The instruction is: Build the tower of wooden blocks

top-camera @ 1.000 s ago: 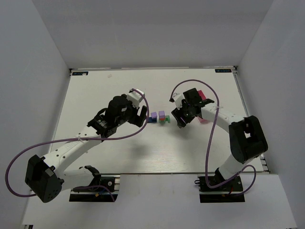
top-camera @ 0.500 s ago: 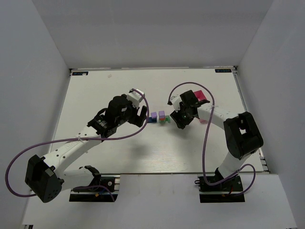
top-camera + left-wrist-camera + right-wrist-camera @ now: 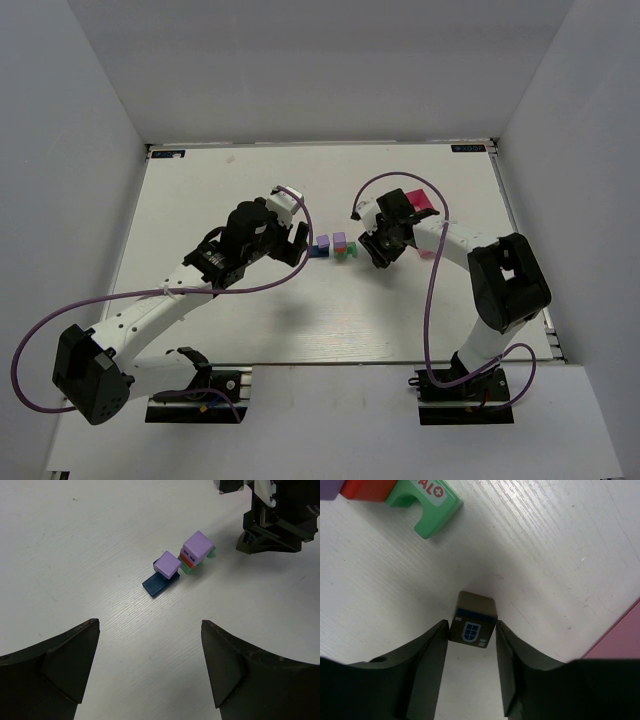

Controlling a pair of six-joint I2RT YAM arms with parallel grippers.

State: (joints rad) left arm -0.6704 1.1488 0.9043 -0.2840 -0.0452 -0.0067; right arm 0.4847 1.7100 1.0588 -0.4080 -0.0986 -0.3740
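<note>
The white left arm [image 3: 150, 310] reaches forward and inward, its black two-finger left gripper [image 3: 149, 627] angled down at the table, jaws spread wide and empty. The white right arm [image 3: 455, 240] folds inward, and its right gripper [image 3: 471, 625] points down, fingers against both sides of a small brown wooden block [image 3: 475, 611].

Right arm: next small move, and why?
Probably finish closing the right gripper on the dark block before any lift. Its fingers flank the block closely on both sides, centred, but the block rests on the table and a firm pinch is not evident. The wood block tower stands close by, and the left gripper hangs open, clear of it.
</note>
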